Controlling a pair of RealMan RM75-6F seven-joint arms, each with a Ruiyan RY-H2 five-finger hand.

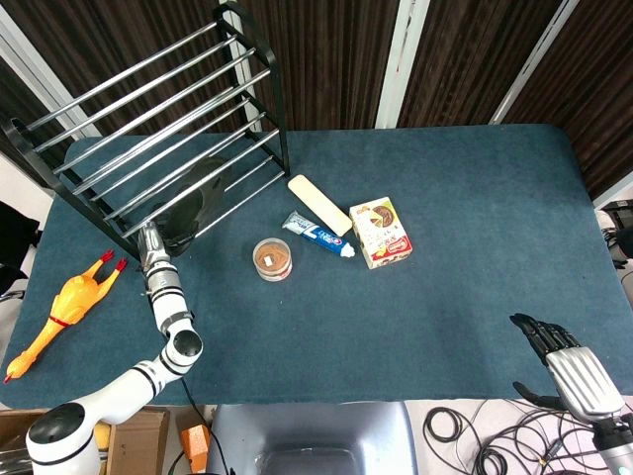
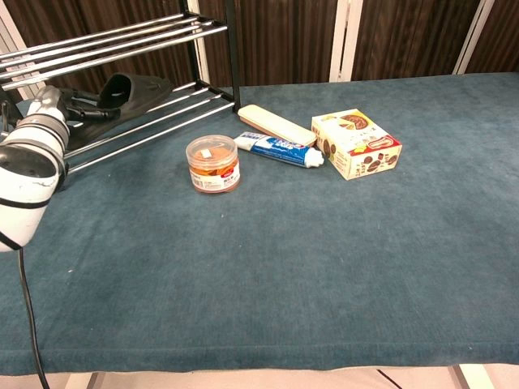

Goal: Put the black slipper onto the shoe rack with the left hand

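The black slipper [image 1: 198, 203] [image 2: 134, 85] lies on the lower rails of the black and chrome shoe rack [image 1: 148, 109] [image 2: 122, 36] at the table's far left. My left hand [image 1: 166, 234] [image 2: 85, 109] reaches in under the rack's front end and grips the slipper's near end; in the head view the rails partly hide it. My right hand [image 1: 549, 338] hangs off the table's near right edge with its fingers spread, holding nothing. The chest view does not show it.
An orange jar [image 1: 272, 259] [image 2: 213, 164], a toothpaste tube [image 1: 318, 235] [image 2: 280, 149], a cream bar [image 1: 318, 205] [image 2: 276, 125] and a snack box [image 1: 381, 233] [image 2: 357, 143] lie just right of the rack. A yellow rubber chicken [image 1: 64, 307] lies at the left edge.
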